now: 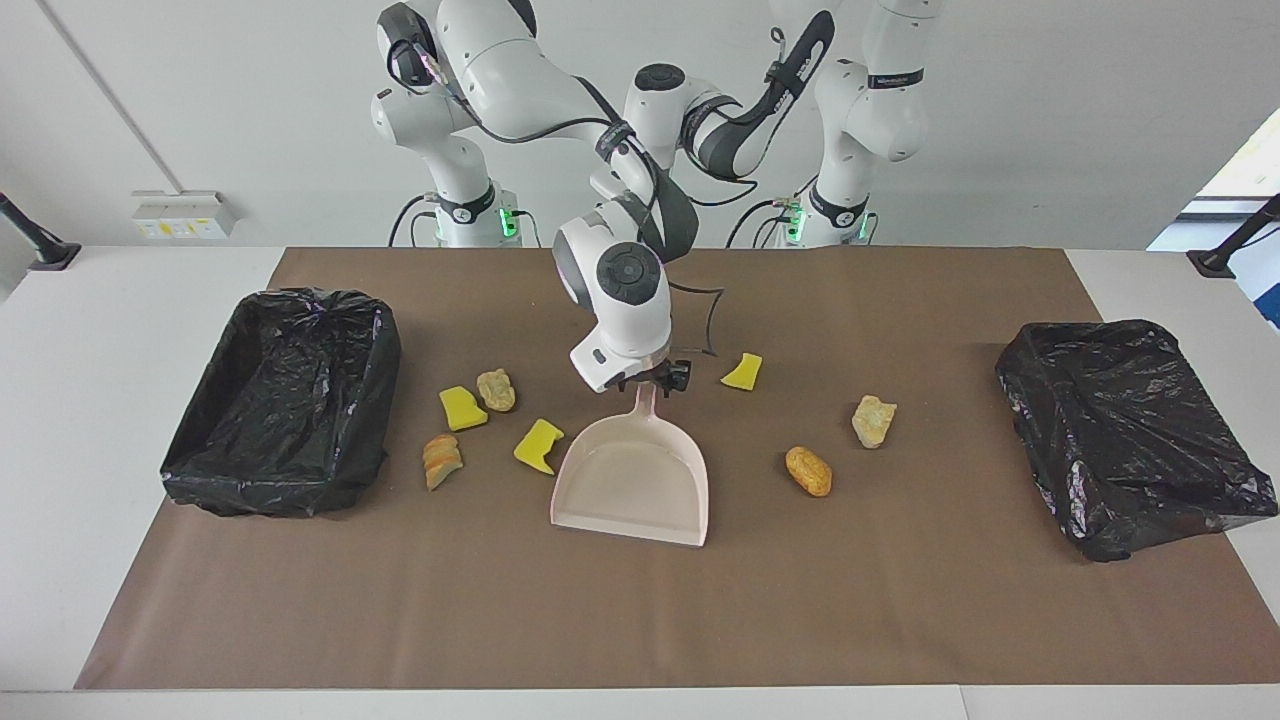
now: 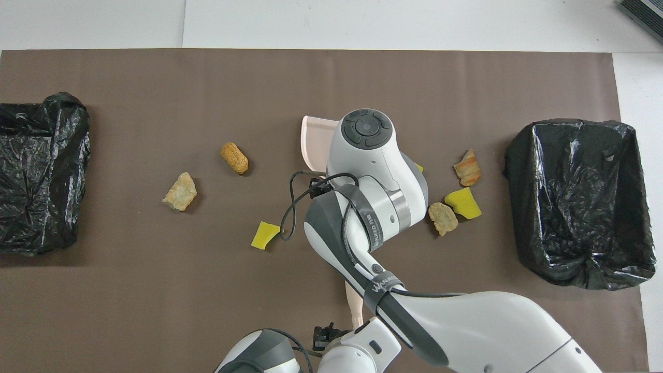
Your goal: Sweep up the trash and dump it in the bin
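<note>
A pale pink dustpan (image 1: 632, 485) lies flat mid-mat, its handle toward the robots. My right gripper (image 1: 658, 380) hovers above that handle. Several scraps of trash lie around it: a yellow wedge (image 1: 539, 445), another yellow wedge (image 1: 462, 408), a tan lump (image 1: 496, 390) and a bread-like chunk (image 1: 441, 460) toward the right arm's end, and a yellow wedge (image 1: 742, 371), a tan lump (image 1: 873, 420) and an orange-brown chunk (image 1: 808, 471) toward the left arm's end. My left gripper (image 2: 326, 331) hangs open near the robots' edge of the mat, holding nothing.
One black-lined bin (image 1: 280, 490) stands at the right arm's end, another (image 1: 1130, 510) at the left arm's end. A long pink handle (image 2: 355, 308) shows beside the left gripper; my right arm hides its other end. My right arm covers most of the dustpan (image 2: 313, 137) from above.
</note>
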`<action>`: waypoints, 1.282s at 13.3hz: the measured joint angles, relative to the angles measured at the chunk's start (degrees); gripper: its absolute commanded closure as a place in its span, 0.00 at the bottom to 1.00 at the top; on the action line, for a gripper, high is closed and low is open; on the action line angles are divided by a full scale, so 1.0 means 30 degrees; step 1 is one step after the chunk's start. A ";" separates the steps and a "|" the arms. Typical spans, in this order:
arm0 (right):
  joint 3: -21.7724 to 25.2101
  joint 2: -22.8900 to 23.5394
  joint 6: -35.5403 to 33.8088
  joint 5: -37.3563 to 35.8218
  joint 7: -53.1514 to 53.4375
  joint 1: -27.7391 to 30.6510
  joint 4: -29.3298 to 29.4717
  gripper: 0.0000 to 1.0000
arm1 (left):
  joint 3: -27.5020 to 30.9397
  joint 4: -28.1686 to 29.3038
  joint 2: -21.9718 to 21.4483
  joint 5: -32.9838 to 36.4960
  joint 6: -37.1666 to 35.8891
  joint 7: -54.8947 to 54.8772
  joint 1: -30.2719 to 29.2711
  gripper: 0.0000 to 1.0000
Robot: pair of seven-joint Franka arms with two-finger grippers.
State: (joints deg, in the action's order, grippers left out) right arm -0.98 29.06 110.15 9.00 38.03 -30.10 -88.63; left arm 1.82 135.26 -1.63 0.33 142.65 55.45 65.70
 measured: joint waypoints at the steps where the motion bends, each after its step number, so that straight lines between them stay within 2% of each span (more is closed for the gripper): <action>1: 0.0000 -0.0013 -0.0077 0.0003 0.0000 -0.0045 0.0003 0.26 | -0.0005 -0.0164 0.0337 0.0000 0.0042 0.0000 0.0005 0.13; 2: -0.0001 -0.0045 -0.0284 0.0004 0.0000 -0.0080 0.0016 0.26 | -0.0009 -0.0308 0.0576 0.0000 0.0052 0.0000 0.0010 0.17; 3: -0.0001 -0.0119 -0.0472 0.0005 0.0000 -0.0095 0.0028 0.26 | -0.0009 -0.0408 0.0709 0.0001 0.0052 -0.0001 0.0011 0.27; 6: 0.0000 -0.0378 -0.0850 0.0148 0.0000 -0.0093 -0.0008 0.26 | -0.0014 -0.0487 0.0759 0.0004 -0.0030 -0.0026 0.0012 0.46; 8: 0.0001 -0.0471 -0.0848 0.1115 -0.0016 -0.0092 -0.0285 0.26 | -0.0034 -0.0490 0.0758 0.0009 -0.0431 -0.0086 0.0016 0.49; 9: 0.0002 -0.0532 -0.0822 0.1488 -0.0057 -0.0090 -0.0483 0.26 | -0.0050 -0.0492 0.0757 0.0011 -0.0591 -0.0115 0.0018 0.58; 11: 0.0004 -0.0587 -0.0729 0.1713 -0.0084 -0.0079 -0.0752 0.26 | -0.0081 -0.0497 0.0754 0.0011 -0.0635 -0.0119 0.0023 0.93; 12: 0.0004 -0.0607 -0.0724 0.1748 -0.0090 -0.0077 -0.0803 0.27 | -0.0081 -0.0514 0.0738 0.0012 -0.0677 -0.0117 0.0023 1.00; 15: 0.0009 -0.0718 -0.0721 0.1757 -0.0124 -0.0069 -0.0946 0.36 | -0.0004 -0.0924 0.0469 0.0034 -0.2135 -0.0991 0.0025 1.00; 16: 0.0016 -0.0733 -0.0721 0.1758 -0.0147 -0.0049 -0.0980 0.37 | 0.0081 -0.1142 0.0068 0.0042 -0.3686 -0.2291 0.0022 1.00; 17: 0.0018 -0.0737 -0.0720 0.1759 -0.0148 -0.0005 -0.1024 0.44 | 0.0202 -0.1292 -0.0511 0.0051 -0.5533 -0.3688 0.0007 1.00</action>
State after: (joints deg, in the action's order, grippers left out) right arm -0.93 26.85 107.99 14.28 37.58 -30.11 -91.70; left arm 2.43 131.38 -3.16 0.49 126.05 44.39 65.73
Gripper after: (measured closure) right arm 0.357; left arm 0.744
